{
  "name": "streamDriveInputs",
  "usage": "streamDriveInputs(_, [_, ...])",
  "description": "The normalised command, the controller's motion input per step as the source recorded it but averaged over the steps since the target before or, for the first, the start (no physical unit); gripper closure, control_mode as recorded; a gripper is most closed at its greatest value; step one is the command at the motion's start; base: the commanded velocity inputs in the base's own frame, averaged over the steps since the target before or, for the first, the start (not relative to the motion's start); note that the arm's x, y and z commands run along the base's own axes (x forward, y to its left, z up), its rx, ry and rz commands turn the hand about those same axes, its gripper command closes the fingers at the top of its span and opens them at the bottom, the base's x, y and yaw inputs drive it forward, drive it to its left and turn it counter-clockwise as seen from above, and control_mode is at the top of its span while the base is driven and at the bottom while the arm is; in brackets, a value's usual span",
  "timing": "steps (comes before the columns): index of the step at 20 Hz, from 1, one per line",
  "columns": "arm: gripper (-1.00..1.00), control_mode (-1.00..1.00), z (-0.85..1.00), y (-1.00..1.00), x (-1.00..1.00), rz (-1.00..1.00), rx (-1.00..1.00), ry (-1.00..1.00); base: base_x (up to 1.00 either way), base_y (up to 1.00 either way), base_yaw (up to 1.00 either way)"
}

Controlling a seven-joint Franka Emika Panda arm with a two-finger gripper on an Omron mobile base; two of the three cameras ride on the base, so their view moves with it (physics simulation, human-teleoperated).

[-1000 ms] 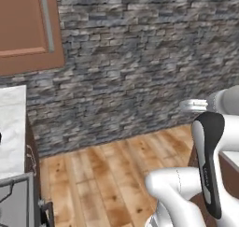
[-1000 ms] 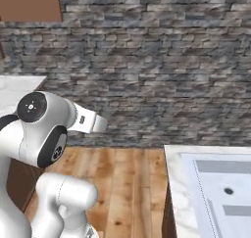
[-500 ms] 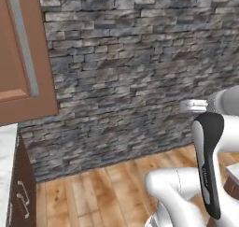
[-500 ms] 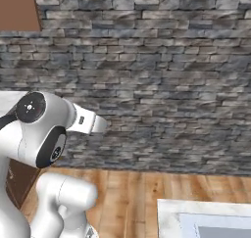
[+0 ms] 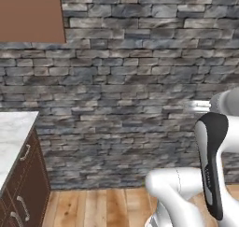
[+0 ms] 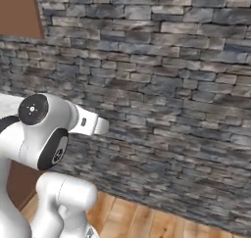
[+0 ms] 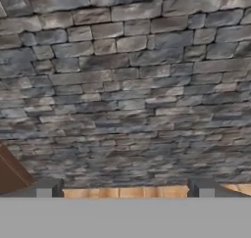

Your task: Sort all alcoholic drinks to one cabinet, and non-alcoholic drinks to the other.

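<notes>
Before stone wall (image 7: pixel 127 85); hand (image 7: pixel 125 188) open, empty

A grey stone wall (image 5: pixel 135 81) spans the frame, a wooden floor (image 5: pixel 98 207) runs along the bottom, and at the lower left stands a dark drawer cabinet (image 5: pixel 25 184) with silver handles under a pale marble counter (image 5: pixel 11 132).

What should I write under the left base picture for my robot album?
White robot arm faces a grey stone wall, with a brown wall cabinet top left and a marble counter below.
</notes>
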Motion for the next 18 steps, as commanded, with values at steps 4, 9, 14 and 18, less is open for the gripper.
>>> streamDriveInputs(4, [-1.00, 1.00, 0.00, 0.00, 0.00, 0.00, 0.00, 0.00, 0.59, -0.35, 0.60])
streamDriveInputs(9, [-1.00, 1.00, 0.00, 0.00, 0.00, 0.00, 0.00, 0.00, 0.26, -0.14, 0.63])
streamDriveInputs(14, [-1.00, 1.00, 0.00, 0.00, 0.00, 0.00, 0.00, 0.00, 0.00, 0.00, 0.66])
streamDriveInputs(18, [-1.00, 1.00, 0.00, 0.00, 0.00, 0.00, 0.00, 0.00, 0.15, 0.00, 0.67])
